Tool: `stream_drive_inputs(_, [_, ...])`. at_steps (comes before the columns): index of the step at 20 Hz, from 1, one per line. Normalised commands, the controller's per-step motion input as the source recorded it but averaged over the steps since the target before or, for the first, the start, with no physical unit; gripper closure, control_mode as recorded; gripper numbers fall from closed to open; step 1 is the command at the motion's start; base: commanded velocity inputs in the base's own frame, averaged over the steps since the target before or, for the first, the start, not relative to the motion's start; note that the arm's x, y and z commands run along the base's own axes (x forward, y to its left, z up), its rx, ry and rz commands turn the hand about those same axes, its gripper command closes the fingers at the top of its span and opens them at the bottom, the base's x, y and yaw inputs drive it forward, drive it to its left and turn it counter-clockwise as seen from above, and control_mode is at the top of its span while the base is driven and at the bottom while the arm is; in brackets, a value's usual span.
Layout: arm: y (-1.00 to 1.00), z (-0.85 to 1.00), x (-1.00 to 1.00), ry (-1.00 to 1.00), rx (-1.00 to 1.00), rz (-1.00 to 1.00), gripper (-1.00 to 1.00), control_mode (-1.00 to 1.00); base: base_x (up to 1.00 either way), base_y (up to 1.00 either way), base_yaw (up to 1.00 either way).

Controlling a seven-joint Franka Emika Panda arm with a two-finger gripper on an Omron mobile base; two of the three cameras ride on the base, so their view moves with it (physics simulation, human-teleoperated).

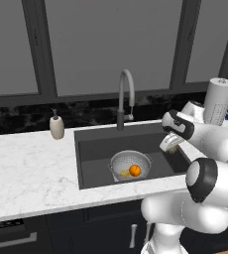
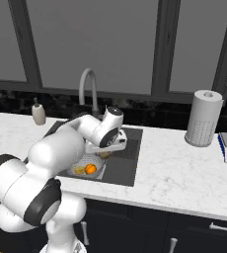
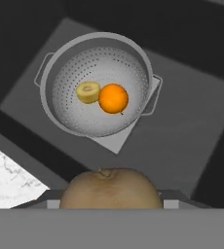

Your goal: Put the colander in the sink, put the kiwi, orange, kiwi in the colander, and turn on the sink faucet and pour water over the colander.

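The gripper (image 3: pixel 111 197) is clamping the second kiwi (image 3: pixel 110 187) above the sink (image 1: pixel 93 149), to the right of the colander (image 3: pixel 98 82) (light, softish fruit, probably best squeezed gently round its middle).

Two kiwis (image 3: pixel 88 92) (image 3: pixel 110 188), one orange (image 3: pixel 113 98), one colander (image 3: pixel 70 63), one sink (image 1: pixel 93 149), one faucet (image 1: pixel 125 94), one soap bottle (image 1: pixel 57 126), one paper-towel roll (image 2: pixel 203 117).

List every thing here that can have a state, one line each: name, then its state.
colander: upright in the sink, holding two fruits
orange: in the colander, touching a kiwi
kiwi in colander: resting beside the orange
second kiwi: held in the tool above the sink
sink faucet: no water running
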Motion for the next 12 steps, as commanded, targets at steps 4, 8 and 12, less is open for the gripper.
stream_drive_inputs(4, [0.55, -0.16, 0.1, 0.0, 0.05, -0.05, 1.0, -1.0, 0.0, 0.0, 0.0])
stream_drive_inputs(8, [0.64, -0.21, 0.0, 0.0, 0.0, -0.1, 1.0, -1.0, 0.0, 0.0, 0.0])
stream_drive_inputs(12, [0.57, -0.23, 0.01, 0.0, 0.0, -0.12, 1.0, -1.0, 0.0, 0.0, 0.0])
